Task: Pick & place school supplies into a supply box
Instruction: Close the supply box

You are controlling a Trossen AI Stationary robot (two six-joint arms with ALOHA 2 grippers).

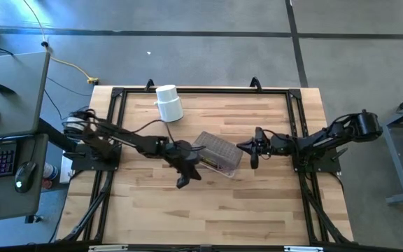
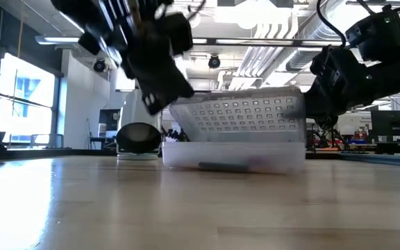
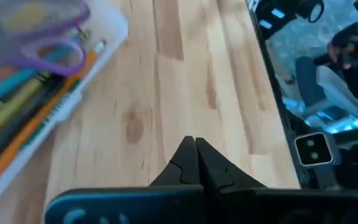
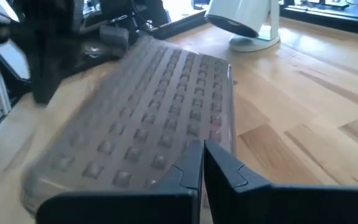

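The box [image 1: 217, 154] sits mid-counter [image 1: 208, 210] with its studded lid [image 4: 148, 124] tilted down over the pens, pencils [image 3: 17, 124] and purple scissors [image 3: 55, 53] already packed inside. The left claw [image 1: 182, 180] hangs just beside the box's near-left corner and the right claw [image 1: 254, 162] just off its right end, both pressed together and holding nothing. The thin clear plastic looks light, slick and somewhat flexible, so it likely slides when pushed; pressing the lid flat near its free edge seems the safest contact.
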